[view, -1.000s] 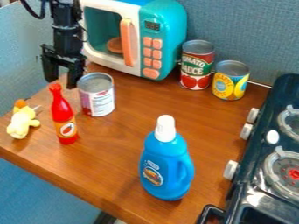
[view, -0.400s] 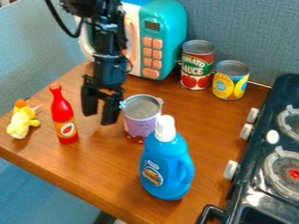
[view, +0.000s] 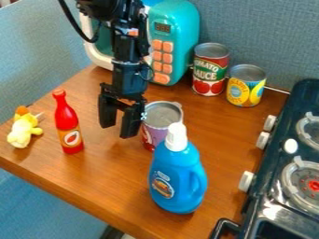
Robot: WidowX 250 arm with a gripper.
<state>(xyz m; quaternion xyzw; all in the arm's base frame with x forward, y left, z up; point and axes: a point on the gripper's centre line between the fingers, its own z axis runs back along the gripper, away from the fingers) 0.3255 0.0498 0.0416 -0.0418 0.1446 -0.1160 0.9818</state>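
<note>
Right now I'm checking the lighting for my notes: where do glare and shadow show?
In the camera view, bright reflections streak the glossy front of the stove, a soft shadow lies beneath the yellow toy, and the black gripper is too dark to show much surface detail.

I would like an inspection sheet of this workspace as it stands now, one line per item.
Surface: brown wooden table; no spill seen.
Job's things: purple-and-red metal can upright, partly behind a blue plastic bottle with white cap.
Clutter: red plastic sauce bottle and yellow plush toy at left; red-and-green can and yellow-and-blue can at back.
Gripper: black two-finger gripper open, holding nothing, beside the purple-and-red can; contact unclear.
Cables: black cable looped beside the arm.
Surroundings: teal-and-white toy microwave behind; black toy stove at right.
</note>
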